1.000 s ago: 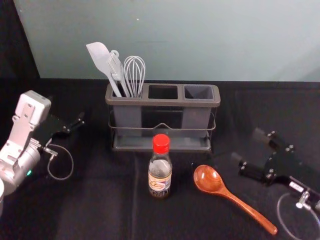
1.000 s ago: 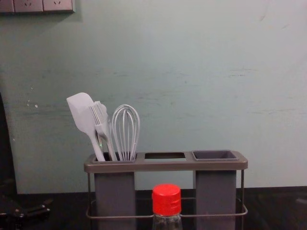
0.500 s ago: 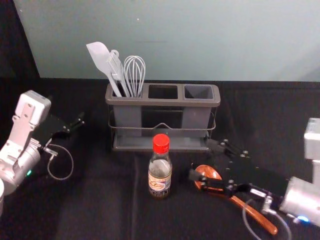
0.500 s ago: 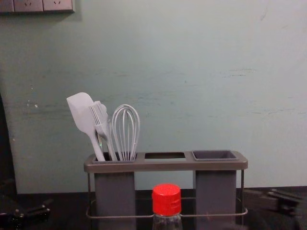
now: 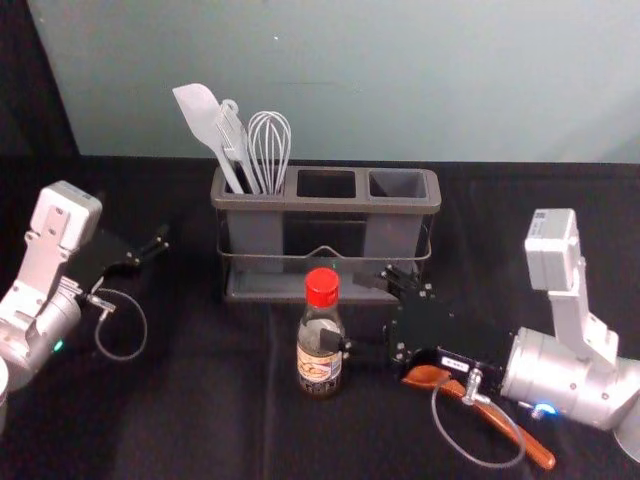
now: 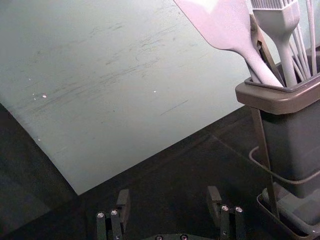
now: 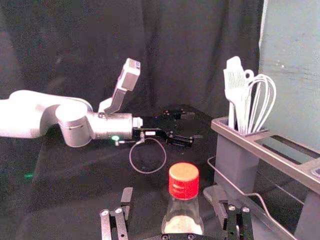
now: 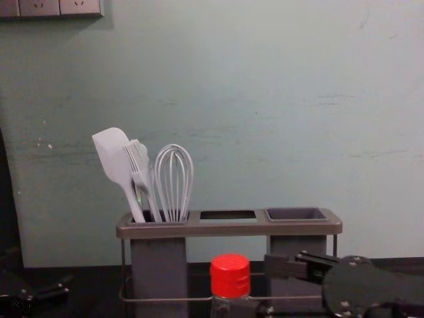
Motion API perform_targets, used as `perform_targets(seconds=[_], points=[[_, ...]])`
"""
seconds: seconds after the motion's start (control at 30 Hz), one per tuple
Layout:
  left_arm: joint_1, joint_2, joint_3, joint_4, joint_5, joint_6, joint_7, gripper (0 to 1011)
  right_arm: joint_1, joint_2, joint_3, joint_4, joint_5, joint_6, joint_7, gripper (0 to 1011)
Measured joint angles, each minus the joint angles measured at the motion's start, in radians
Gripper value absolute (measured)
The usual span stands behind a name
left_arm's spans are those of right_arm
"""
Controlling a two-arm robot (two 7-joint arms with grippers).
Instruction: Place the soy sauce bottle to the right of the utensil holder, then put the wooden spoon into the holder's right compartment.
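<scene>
Reaching in front of the utensil holder (image 5: 300, 205), a robot's right claw (image 5: 354, 310) spreads its jaws on either side of the upright soy sauce bottle (image 5: 316, 369). The wooden spoon (image 5: 522, 437) lies on the tabletop (image 5: 200, 425) in front and to the right of the holder, partly hidden beneath the right arm. The left claw (image 5: 146, 246), also spread, is parked left of the holder.

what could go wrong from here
The open right gripper might tip the upright soy sauce bottle if its nearer finger, already at the bottle's side, pushes on. Its farther finger, close to the utensil holder, could catch the wire rail. The arm also passes above the wooden spoon, so dipping low might knock it.
</scene>
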Motion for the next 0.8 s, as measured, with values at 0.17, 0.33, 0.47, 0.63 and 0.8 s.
perform_targets(seconds=[0.17, 0.33, 0.47, 0.63, 0.8], points=[[0.0, 0.0, 0.0, 0.0, 0.0, 0.0, 0.0, 1005, 0.031, -0.023, -0.014, 0.026, 0.004, 0.016, -0.002, 1002], [0.0, 0.0, 0.0, 0.0, 0.0, 0.0, 0.0, 1005, 0.056, -0.043, -0.027, 0.053, 0.015, 0.029, -0.002, 1002], [0.0, 0.0, 0.0, 0.0, 0.0, 0.0, 0.0, 1005, 0.082, -0.063, -0.043, 0.079, 0.016, 0.039, -0.003, 1002], [0.0, 0.0, 0.0, 0.0, 0.0, 0.0, 0.0, 1005, 0.105, -0.078, -0.059, 0.097, 0.008, 0.046, -0.008, 1002], [0.0, 0.0, 0.0, 0.0, 0.0, 0.0, 0.0, 1005, 0.117, -0.089, -0.068, 0.106, 0.001, 0.052, -0.019, 1003]])
